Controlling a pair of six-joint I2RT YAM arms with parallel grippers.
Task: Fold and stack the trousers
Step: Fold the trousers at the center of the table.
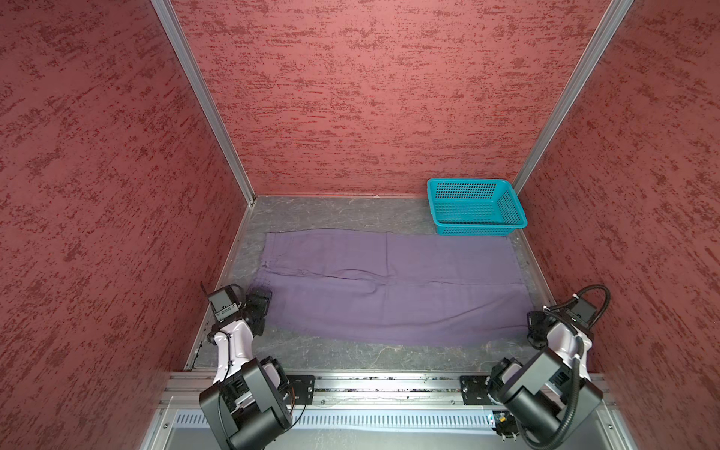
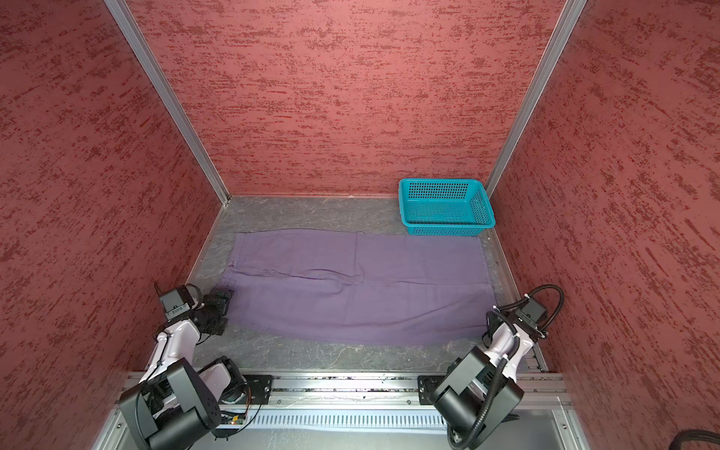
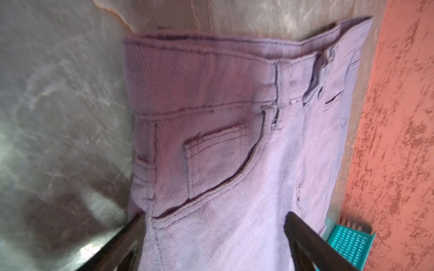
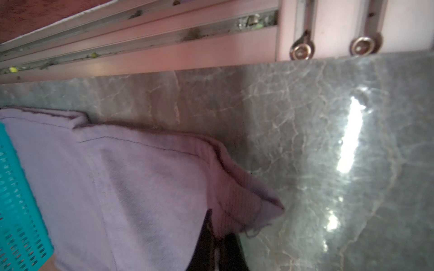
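Trousers (image 1: pixel 389 288) — lavender, spread flat on the table (image 1: pixel 350 358). Left tool (image 3: pixel 218 239): jaws apart over the waistband. Right tool (image 4: pixel 217 237): clamped on a hem corner. Teal basket (image 1: pixel 475 206) adjacent.

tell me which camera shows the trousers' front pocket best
The left wrist view: the pocket sits mid-frame, close up, stitching clear. Both top views show the trousers laid flat, but the pocket is too small to make out. The right wrist view shows only a hem corner.

Teal perforated basket (image 1: pixel 473 230) in far right corner, grey marbled tabletop (image 1: pixel 331 214), mottled red walls (image 1: pixel 370 97), aluminium front rail (image 1: pixel 389 383)
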